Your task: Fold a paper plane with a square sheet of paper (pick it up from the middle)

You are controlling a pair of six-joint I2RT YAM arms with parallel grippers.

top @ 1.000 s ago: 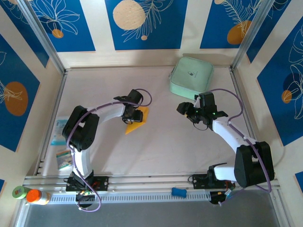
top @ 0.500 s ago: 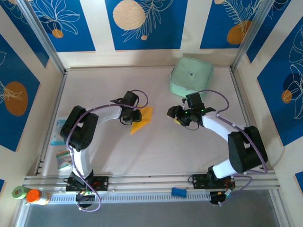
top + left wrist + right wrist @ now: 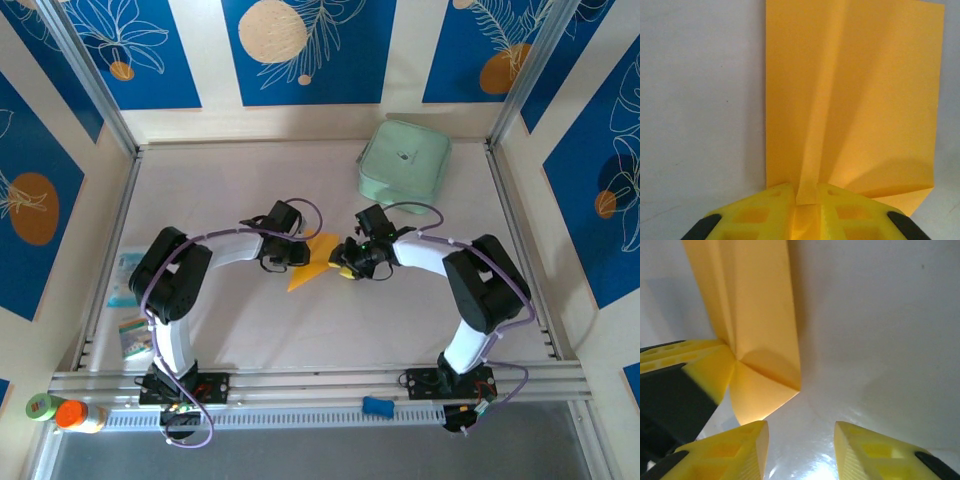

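Evidently light and floppy, the sheet of paper [image 3: 865, 100] was pinched at its centre ridge by the left fingers [image 3: 760, 212]; right fingers [image 3: 875, 452] gaped empty.

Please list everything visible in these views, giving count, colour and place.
paper: 1, orange-yellow, partly folded, mid-table between the grippers
case: 1, mint-green, far right of table
pale packet: 1, light blue, table's left edge
printed packet: 1, multicoloured, left edge, nearer
bottle: 1, orange cap, near-left corner
small object: 1, blue, on the near rail
table: 1, white
left gripper: 1, yellow fingers, shut on the paper's raised fold
right gripper: 1, yellow fingers, open, at the paper's right tip
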